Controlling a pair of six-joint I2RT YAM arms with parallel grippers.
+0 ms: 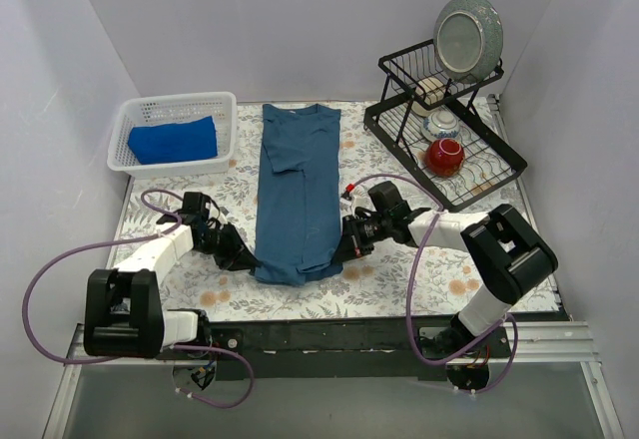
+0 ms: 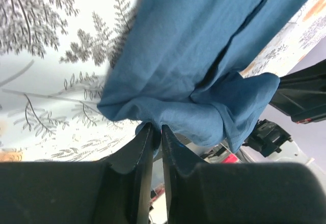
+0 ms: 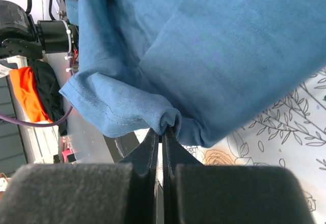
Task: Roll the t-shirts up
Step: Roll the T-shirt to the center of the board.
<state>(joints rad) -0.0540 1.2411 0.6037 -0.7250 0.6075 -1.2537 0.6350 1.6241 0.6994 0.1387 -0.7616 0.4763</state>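
Closest to me, my left gripper (image 2: 157, 128) sits at the near left corner of the dark-blue t-shirt (image 1: 298, 190). Its fingers are pressed almost together, with a bunched fold of the hem pinched between the tips. My right gripper (image 3: 163, 131) is at the near right corner, and its fingers are likewise squeezed tight on a small roll of the stitched hem. In the overhead view the two grippers face each other across the shirt's near edge, low over the flower-patterned table (image 1: 399, 279). Between them the hem is gathered into a rumpled, slightly raised lip.

Beyond that, the shirt lies flat as a long narrow strip down the middle of the table. Its sleeves are folded inward and its collar is at the far end.

At the far left stands a white basket (image 1: 180, 98) with the bright blue t-shirt (image 1: 175, 141) inside as a compact bundle, well apart from the shirt I am holding. At the far right is a black wire dish rack (image 1: 479, 175). It holds a red bowl (image 1: 444, 157), and a grey-green plate (image 1: 469, 37) stands on edge at its back.
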